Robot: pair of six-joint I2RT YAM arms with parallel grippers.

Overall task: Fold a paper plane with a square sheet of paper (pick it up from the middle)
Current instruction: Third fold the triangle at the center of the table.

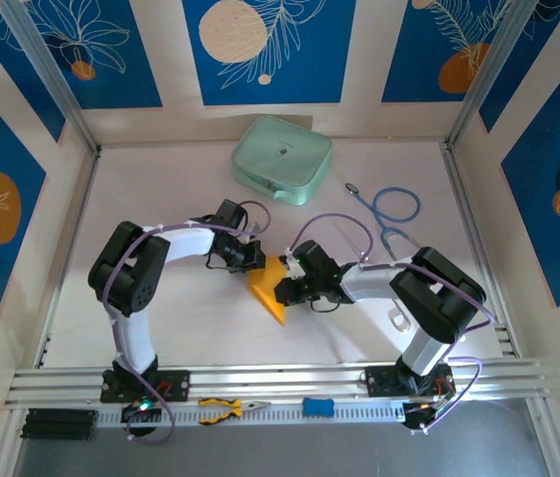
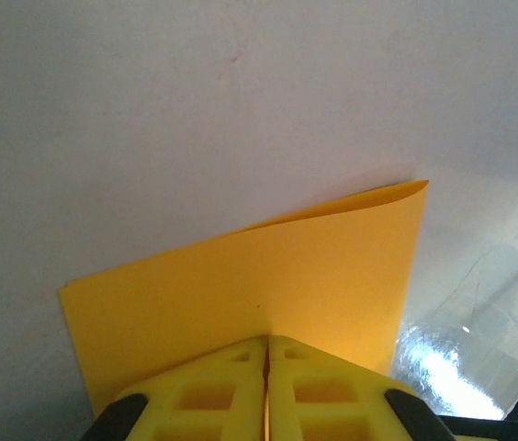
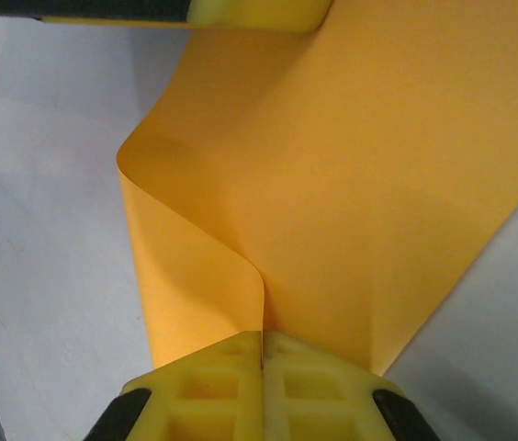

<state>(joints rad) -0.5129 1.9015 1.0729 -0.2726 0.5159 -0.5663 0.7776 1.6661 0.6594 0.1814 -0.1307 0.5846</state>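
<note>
Green case, blue stethoscope, orange-handled pliers

Robotics lab work cell, seen from above. White bench boxed in by pale walls hung with blue leaf-print panels and framed with aluminium posts. Two black-and-white robot arms bolted to a slotted aluminium rail at the near edge, purple cables looping from them. Orange-handled pliers lying by the rail.

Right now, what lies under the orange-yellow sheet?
White table shows around the sheet, which the left gripper and right gripper pinch; the patch directly beneath is covered.
</note>
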